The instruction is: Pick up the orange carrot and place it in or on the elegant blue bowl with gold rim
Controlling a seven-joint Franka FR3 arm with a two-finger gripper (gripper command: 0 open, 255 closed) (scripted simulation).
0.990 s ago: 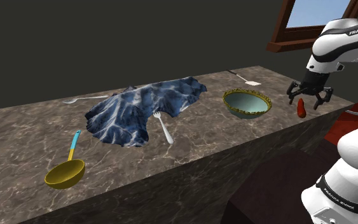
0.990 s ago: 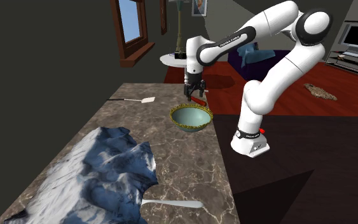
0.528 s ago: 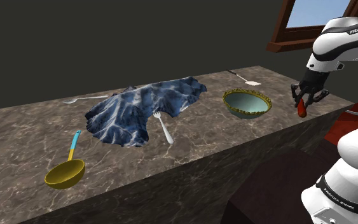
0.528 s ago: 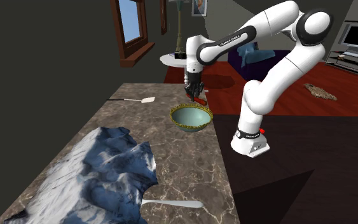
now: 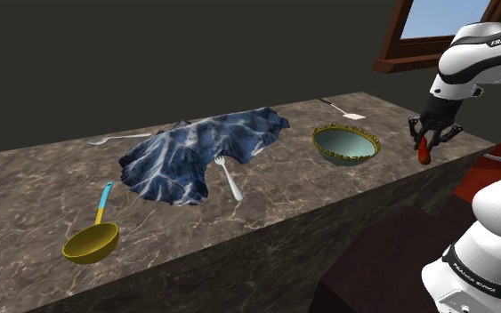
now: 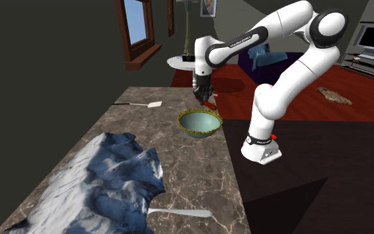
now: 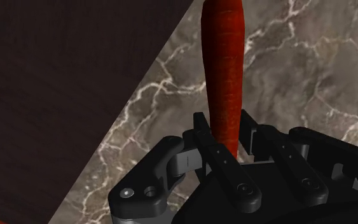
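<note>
**Carrot (image 7: 222, 70) hanging from the gripper (image 7: 224, 119), bowl (image 5: 316, 139) lying off to the frame's left**

You are looking at jaws drawn in almost fully, pinching the thin end of the carrot from both sides. Its long axis is running straight out along the fingers. In the shoulder view the reddish carrot (image 5: 424, 153) is therefore hanging thick end down under the gripper (image 5: 430, 135) at the right of the frame. It is hanging over the right end of the marble counter (image 5: 328, 200), close to the front edge.

The bowl, pale blue inside with a gold rim, is sitting to the left of the carrot in that frame. It is near but apart, with bare marble showing between them. By my judgement, that is the relation your coming move is turning on. You are needing a sideways carry toward the frame's left, with enough height for the hanging end to clear the rim.

In the second exterior view the gripper (image 6: 203, 93) is showing at upper centre. The bowl (image 6: 181, 120) is sitting just below it in that frame, nearer the camera.

Some things are hard to make out:
- **Carrot's length:** the thick end is running off the top edge of the wrist view, so you are not seeing its full length there.
- **Clearance:** the shoulder view is not letting you tell whether the thick end is touching the counter or hanging free of it.
- **Second exterior view:** the carrot (image 6: 209, 104) is showing as no more than a small red streak beside the fingers.
</note>
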